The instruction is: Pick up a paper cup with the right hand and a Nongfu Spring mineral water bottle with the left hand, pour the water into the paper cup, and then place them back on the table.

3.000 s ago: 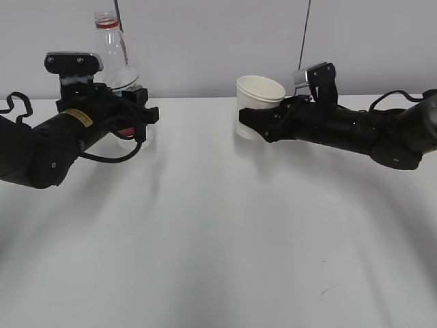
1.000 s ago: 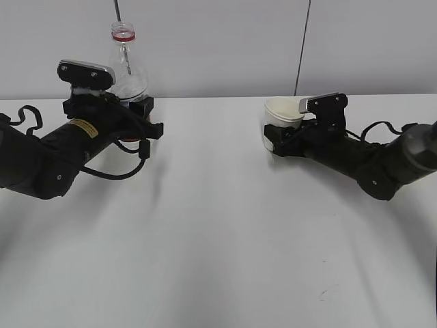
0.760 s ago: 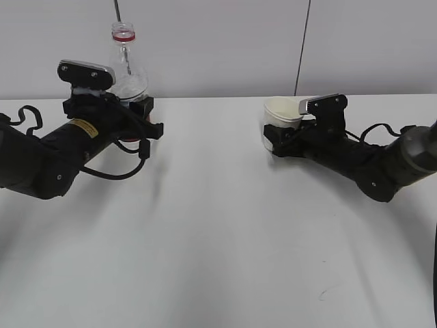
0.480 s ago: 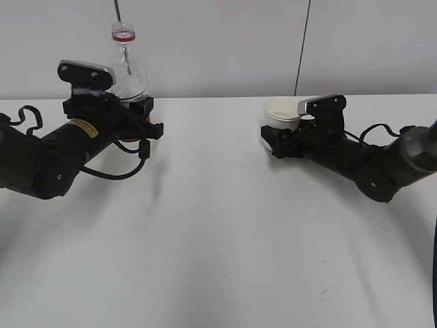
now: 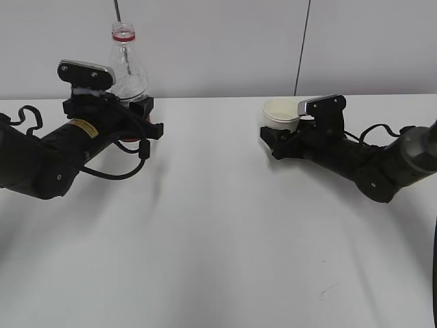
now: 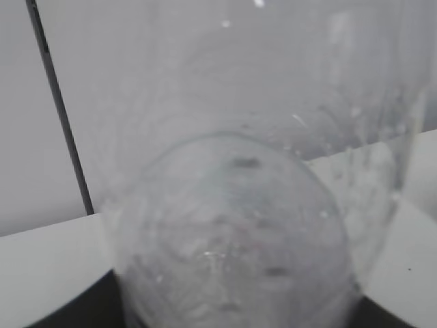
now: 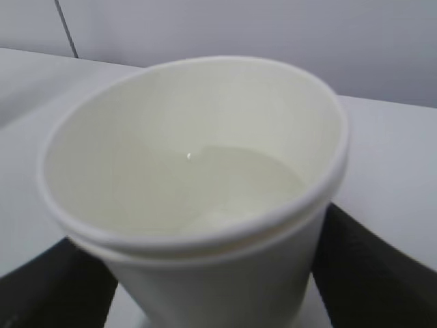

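Around me there's just the white table point(image 5: 218, 239), a pale wall behind it, and two thin dark cords hanging down that wall, one behind the bottle point(image 5: 117, 14) and one above the cup point(image 5: 301, 48). A small dark scratch point(image 5: 326, 292) marks the tabletop near the front right. Nothing stands between my two arms; the middle of the table lies bare.

On the left side, my left hand point(image 5: 140, 119) is clamped round the lower body of the Nongfu Spring mineral water bottle point(image 5: 127, 68). The bottle stands upright at the back left of the table, its red neck ring showing, its mouth uncapped. My own wrist block and cables cover the label, so only a sliver of red peeks out below the gripper. From the left wrist camera the clear plastic point(image 6: 232, 205) fills nearly everything, speckled with droplets, blurred, with dark finger edges at the bottom corners.

On the right, my right hand point(image 5: 273, 140) is open around the paper cup point(image 5: 282, 113) low on its wall, at the back right of the table, well apart from the bottle. The cup sits upright. The right wrist view shows its rolled rim point(image 7: 198, 232), cream inside, and the water point(image 7: 239, 184) pooled clear in the bottom, with black fingers point(image 7: 362, 273) open on either side.
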`<state>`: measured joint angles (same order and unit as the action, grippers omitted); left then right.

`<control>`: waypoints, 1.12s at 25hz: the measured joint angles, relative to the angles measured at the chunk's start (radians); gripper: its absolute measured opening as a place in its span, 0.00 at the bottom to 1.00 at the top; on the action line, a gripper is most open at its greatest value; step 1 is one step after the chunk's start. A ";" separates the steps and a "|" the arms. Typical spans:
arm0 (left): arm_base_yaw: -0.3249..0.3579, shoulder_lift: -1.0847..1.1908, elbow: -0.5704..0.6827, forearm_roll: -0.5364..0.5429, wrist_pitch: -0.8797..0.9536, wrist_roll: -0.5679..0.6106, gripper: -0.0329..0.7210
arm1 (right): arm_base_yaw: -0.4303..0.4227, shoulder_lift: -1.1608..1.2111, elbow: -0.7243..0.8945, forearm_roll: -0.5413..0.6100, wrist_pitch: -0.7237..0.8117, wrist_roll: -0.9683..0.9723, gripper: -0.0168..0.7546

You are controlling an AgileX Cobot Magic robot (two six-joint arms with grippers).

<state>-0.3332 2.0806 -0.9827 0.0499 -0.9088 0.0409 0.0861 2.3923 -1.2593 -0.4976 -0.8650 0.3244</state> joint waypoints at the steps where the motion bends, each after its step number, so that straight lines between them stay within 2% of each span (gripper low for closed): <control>1: 0.000 0.000 0.000 0.000 0.000 0.000 0.44 | 0.000 0.000 0.002 0.000 0.000 0.000 0.82; 15: 0.000 0.000 0.000 0.000 0.000 0.002 0.44 | 0.000 -0.045 0.064 0.000 -0.006 0.000 0.82; 28: 0.000 0.000 0.000 0.000 0.000 0.002 0.44 | 0.000 -0.065 0.064 -0.059 -0.006 0.000 0.79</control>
<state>-0.3332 2.0806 -0.9827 0.0499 -0.9088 0.0432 0.0861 2.3270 -1.1952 -0.5566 -0.8712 0.3244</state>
